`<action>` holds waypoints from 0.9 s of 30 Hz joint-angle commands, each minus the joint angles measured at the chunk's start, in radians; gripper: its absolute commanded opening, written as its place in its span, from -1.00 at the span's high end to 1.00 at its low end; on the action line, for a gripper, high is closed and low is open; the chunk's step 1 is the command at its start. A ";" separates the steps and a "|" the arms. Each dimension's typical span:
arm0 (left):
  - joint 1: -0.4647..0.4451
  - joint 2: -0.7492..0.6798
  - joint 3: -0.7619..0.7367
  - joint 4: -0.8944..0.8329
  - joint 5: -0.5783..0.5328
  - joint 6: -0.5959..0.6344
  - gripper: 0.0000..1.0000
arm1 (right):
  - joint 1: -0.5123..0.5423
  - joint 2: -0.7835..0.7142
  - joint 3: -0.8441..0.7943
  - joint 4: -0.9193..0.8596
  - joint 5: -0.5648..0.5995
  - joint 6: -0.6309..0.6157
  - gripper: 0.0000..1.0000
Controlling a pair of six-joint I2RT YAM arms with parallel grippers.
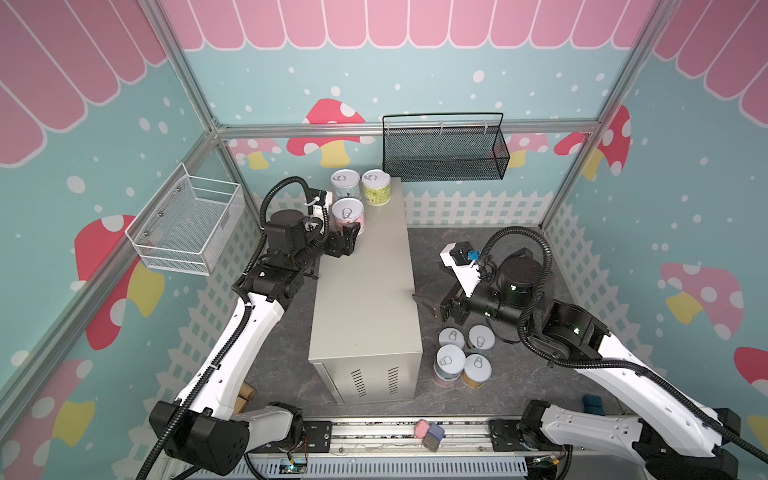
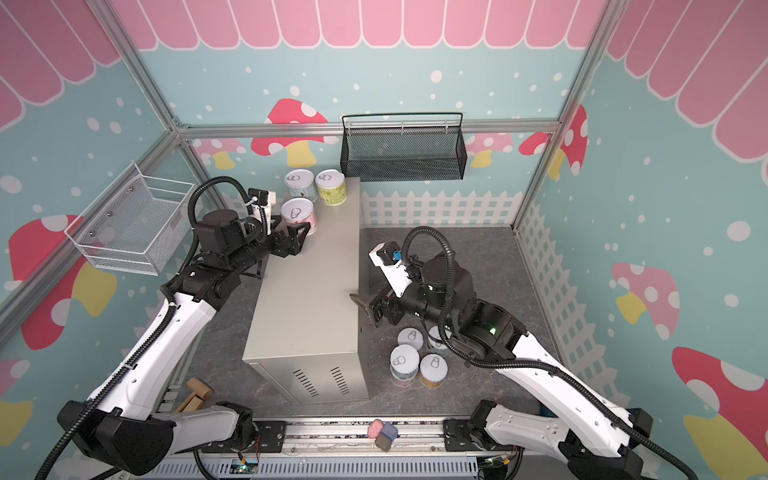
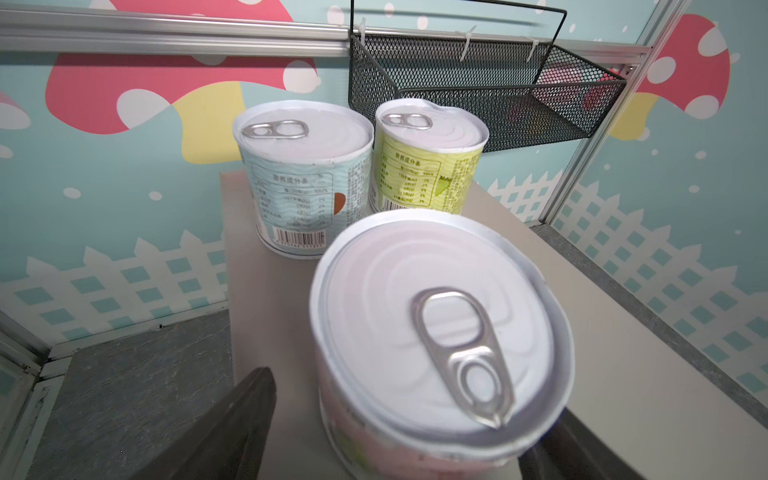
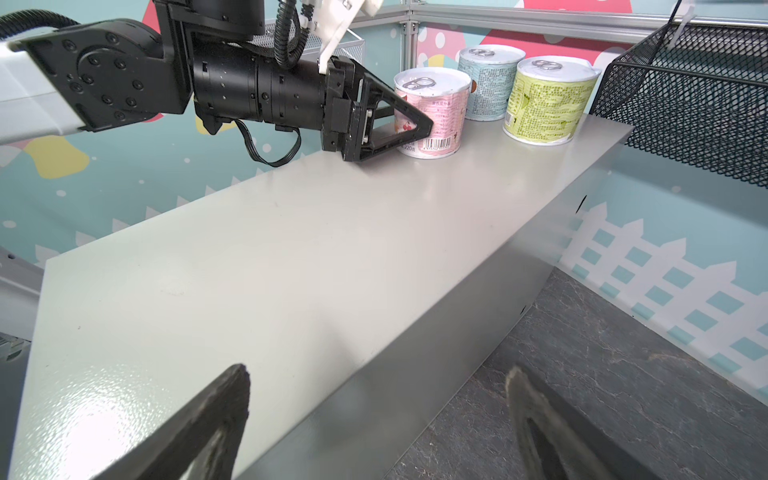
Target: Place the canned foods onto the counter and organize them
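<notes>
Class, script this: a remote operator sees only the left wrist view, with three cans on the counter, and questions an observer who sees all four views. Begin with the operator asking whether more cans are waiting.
Operator: Are more cans waiting anywhere?
Observer: Yes. I count four cans clustered on the floor, right of the counter.
Operator: Is the right gripper on one of them?
Observer: No. The right gripper is open and holds nothing, level with the counter's right edge, above that cluster.
Operator: Is there room for them?
Observer: Yes. From the pink can to the vented end, the counter's top has no cans on it.
</notes>
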State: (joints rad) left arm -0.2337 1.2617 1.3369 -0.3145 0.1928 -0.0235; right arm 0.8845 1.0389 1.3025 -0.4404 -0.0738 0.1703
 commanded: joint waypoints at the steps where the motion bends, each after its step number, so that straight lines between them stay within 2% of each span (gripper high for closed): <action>1: 0.034 0.008 -0.019 0.047 0.039 -0.015 -0.74 | 0.004 0.006 -0.005 0.026 -0.012 0.001 -0.95; 11: 0.077 0.028 -0.024 0.082 0.135 -0.012 -0.67 | 0.003 0.012 -0.019 0.043 -0.014 -0.008 -0.92; 27: 0.089 0.073 -0.002 0.093 0.132 0.002 -0.55 | 0.004 -0.001 -0.037 0.049 -0.015 -0.006 -0.90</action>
State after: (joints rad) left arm -0.1574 1.3170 1.3228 -0.2214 0.3153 -0.0402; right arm 0.8845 1.0489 1.2762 -0.4103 -0.0803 0.1696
